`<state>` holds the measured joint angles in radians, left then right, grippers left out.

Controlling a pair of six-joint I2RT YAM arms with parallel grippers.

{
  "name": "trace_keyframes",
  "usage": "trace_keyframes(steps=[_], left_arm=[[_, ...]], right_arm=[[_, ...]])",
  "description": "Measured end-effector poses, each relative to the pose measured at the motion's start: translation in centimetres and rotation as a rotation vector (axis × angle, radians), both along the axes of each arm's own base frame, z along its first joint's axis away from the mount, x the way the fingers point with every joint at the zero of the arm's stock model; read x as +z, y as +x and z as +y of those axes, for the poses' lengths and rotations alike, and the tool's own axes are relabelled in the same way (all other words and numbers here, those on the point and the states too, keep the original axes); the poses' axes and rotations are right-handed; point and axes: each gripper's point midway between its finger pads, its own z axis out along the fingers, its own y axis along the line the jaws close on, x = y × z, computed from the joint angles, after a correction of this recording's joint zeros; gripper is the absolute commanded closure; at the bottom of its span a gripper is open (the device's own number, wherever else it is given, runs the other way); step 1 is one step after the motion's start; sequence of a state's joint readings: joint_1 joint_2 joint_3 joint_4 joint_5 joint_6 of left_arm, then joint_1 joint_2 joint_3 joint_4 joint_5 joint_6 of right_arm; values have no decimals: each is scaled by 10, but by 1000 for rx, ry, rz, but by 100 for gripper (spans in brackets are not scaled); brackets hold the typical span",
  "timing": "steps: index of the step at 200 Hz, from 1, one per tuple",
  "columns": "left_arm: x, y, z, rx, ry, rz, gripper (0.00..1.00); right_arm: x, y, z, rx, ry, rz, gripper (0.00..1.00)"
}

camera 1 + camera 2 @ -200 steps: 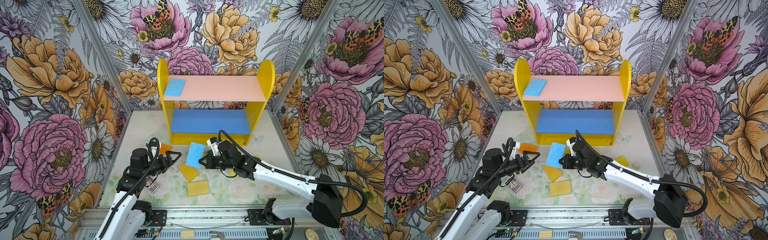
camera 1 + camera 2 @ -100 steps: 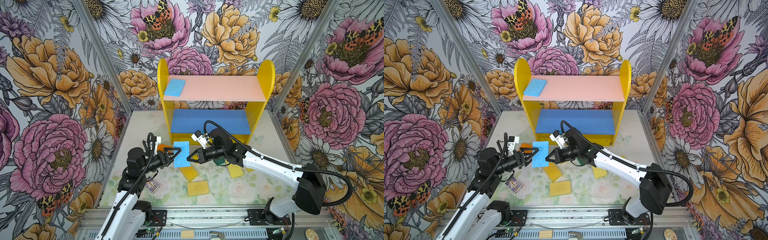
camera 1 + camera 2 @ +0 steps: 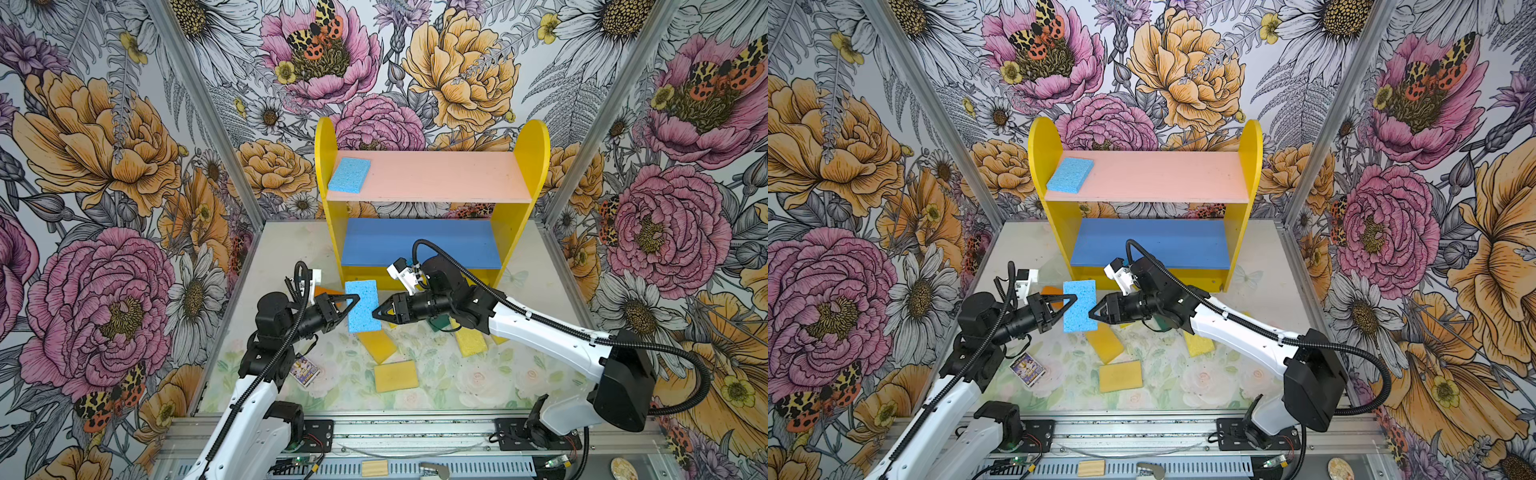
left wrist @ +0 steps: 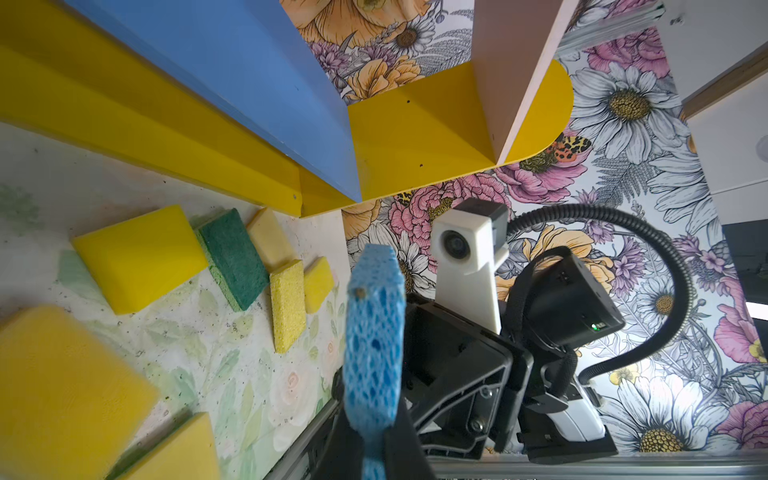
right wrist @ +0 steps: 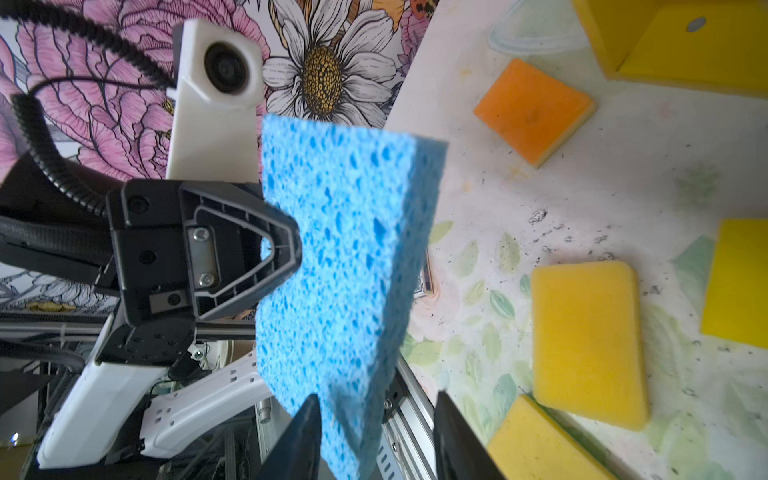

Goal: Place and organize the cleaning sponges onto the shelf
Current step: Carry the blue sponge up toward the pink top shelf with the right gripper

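Sponge, blue, sits mid-handover: left fingers clench it, right fingers stand apart; next, probably, left lifts it onto the shelf.

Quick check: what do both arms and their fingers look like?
Both arms match: white link shells, black joint housings, a black ribbed cable looping off each. The left gripper and right gripper carry black triangular open-frame fingers and a white wrist-camera mount.

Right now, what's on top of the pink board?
One light blue sponge lies flat at the left end of the pink board; nothing else shows on it. Only the patch under that sponge is covered.
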<state>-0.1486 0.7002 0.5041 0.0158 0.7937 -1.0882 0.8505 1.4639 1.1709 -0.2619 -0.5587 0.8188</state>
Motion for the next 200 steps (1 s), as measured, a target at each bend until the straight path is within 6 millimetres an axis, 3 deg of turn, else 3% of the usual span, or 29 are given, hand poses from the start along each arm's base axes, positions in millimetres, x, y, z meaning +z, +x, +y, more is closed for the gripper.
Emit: trace_keyframes(steps=[35,86,132,200], left_arm=[[17,7,9,81,-51,-56,90],[26,10,11,107,-76,-81,90],[28,10,11,107,-82,-83,90],[28,10,11,107,-90,-78,90]], right_arm=[[18,1,-2,-61,22,-30,47],[27,0,3,-74,36,-34,48],[20,0,8,-76,22,-21,56],[23,1,12,-79,28,-22,78]])
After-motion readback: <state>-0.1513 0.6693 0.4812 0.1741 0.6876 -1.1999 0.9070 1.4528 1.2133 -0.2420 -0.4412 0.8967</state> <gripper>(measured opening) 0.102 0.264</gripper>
